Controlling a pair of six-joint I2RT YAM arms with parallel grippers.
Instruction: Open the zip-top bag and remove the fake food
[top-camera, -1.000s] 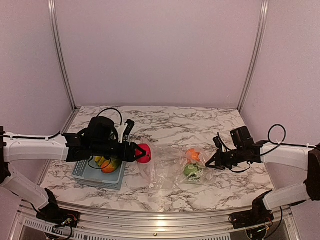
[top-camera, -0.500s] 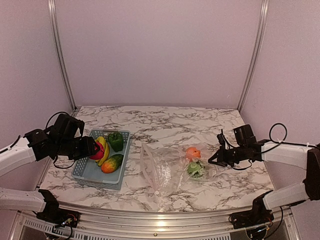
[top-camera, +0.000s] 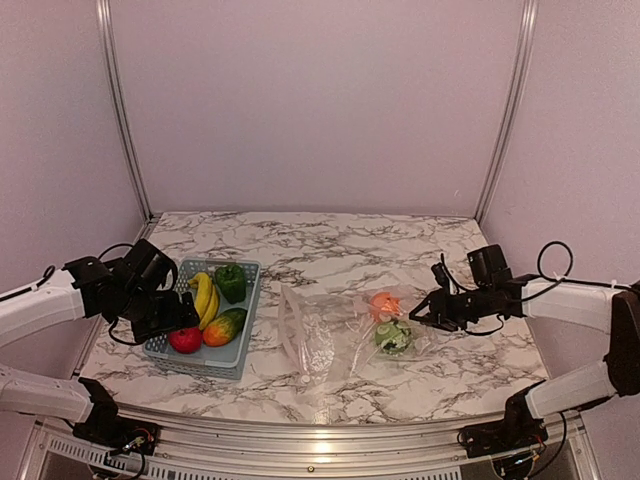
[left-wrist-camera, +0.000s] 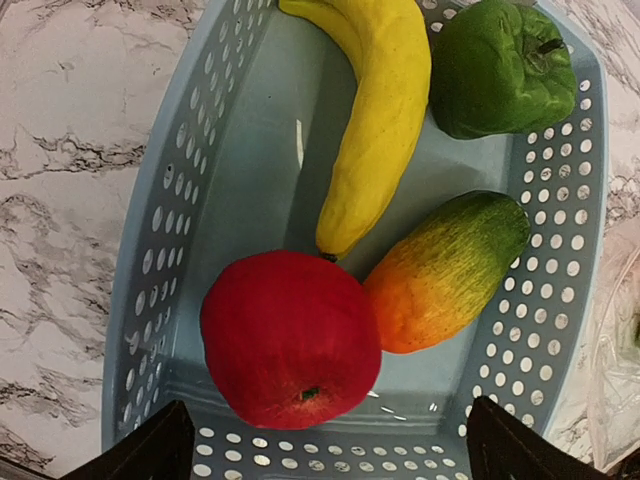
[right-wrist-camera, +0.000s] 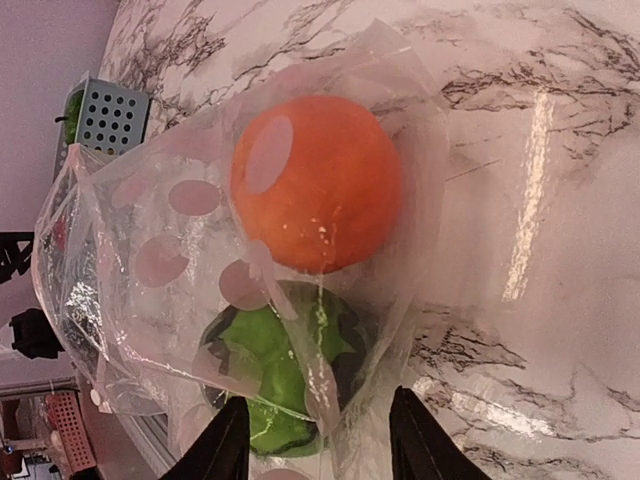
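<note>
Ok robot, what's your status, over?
Left fingers open over basket, apple inside. Right fingers open at bag edge. Orange and green ball in bag, only plastic covering them.

Blue perforated basket (top-camera: 200, 366); marble table (top-camera: 340, 250) beneath.

The clear crinkly bag (top-camera: 318, 342) lies flat mid-tabletop, near the front edge, its left end seemingly open. An orange (right-wrist-camera: 315, 182) and a striped green ball (right-wrist-camera: 280, 375) sit inside, at its right end. In the basket (left-wrist-camera: 215, 150) by the tabletop's left edge lie a banana (left-wrist-camera: 375, 120), a green pepper (left-wrist-camera: 500, 65), a red fruit (left-wrist-camera: 290, 338) and an orange-green piece (left-wrist-camera: 445, 272).
</note>
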